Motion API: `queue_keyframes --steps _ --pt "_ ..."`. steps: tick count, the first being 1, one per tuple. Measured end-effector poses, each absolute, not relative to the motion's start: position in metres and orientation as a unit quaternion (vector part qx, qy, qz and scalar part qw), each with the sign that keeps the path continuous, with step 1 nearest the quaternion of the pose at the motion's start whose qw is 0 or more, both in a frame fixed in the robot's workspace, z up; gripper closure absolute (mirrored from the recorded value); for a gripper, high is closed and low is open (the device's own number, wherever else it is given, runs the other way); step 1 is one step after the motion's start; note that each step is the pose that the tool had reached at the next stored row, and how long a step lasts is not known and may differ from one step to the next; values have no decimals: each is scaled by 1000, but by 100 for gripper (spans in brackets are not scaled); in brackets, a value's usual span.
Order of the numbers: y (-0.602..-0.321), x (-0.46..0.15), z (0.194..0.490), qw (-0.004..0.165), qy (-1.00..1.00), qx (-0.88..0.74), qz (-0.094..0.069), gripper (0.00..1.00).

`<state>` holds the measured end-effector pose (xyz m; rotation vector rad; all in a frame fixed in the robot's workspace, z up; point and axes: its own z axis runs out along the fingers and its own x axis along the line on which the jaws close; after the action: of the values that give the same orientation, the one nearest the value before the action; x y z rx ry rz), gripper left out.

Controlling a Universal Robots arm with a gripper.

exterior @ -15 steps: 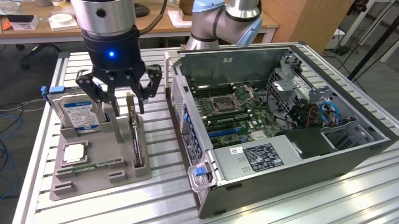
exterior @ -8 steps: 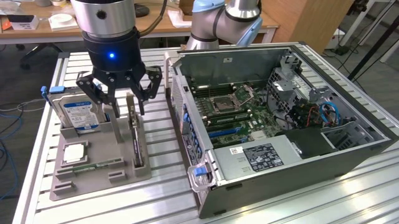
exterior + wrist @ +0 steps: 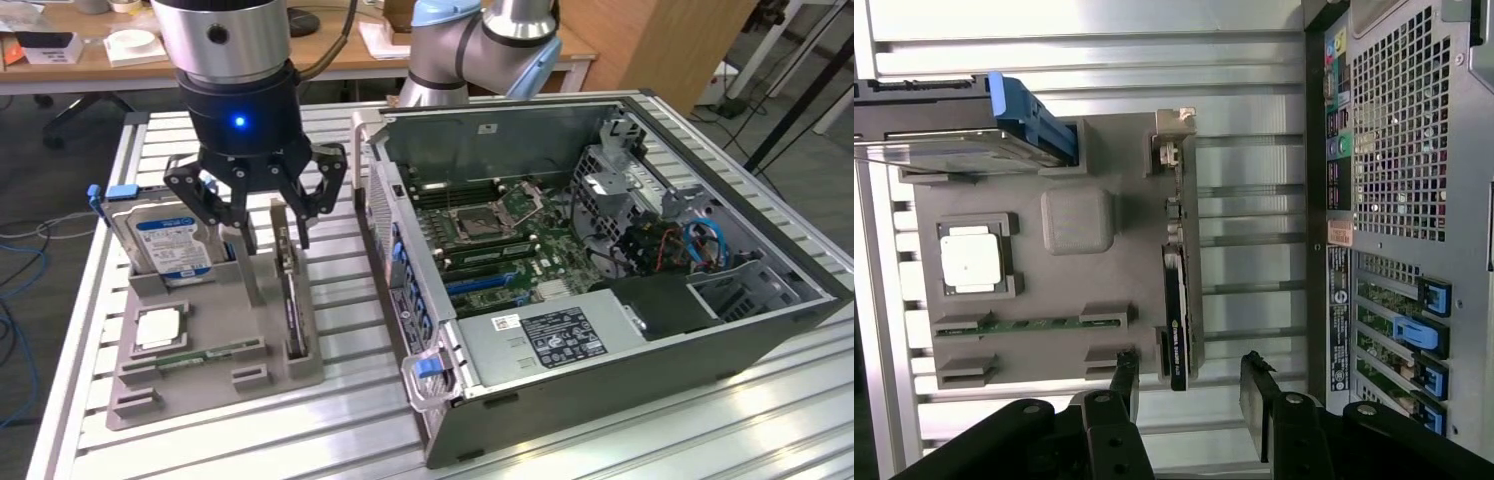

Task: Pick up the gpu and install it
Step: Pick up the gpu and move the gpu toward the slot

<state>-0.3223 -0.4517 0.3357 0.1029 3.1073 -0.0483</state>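
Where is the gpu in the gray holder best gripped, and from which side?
Grip the gpu by its upper long edge, from straight above, one finger on each flat face. It stands on edge in the gray holder, so only its top is free; the open gripper hangs over it.

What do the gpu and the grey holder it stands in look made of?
The gpu: smooth black face, likely plastic; pale silvery end bracket, likely metal. The holder: uniform matte grey with soft edges, probably printed or moulded plastic.
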Motion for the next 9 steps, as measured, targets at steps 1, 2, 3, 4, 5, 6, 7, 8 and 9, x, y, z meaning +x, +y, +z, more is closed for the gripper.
queue_keyframes --steps 1,2,3,4,5,6,7,8,9 --pt "-452 -322 336 16 999 33 -16 47" --pt "-452 -322 336 16 999 33 -15 47" --pt "-452 -322 336 16 999 33 -15 47" --pt "-452 -322 336 16 999 33 -16 47" --pt "-452 -322 336 16 999 33 -15 47" --pt "-452 -322 335 16 999 33 -15 47" --pt "-452 -322 335 16 999 33 -15 47" --pt "-452 -322 335 16 999 33 -15 47" --pt "-452 -322 334 16 999 33 -15 47"
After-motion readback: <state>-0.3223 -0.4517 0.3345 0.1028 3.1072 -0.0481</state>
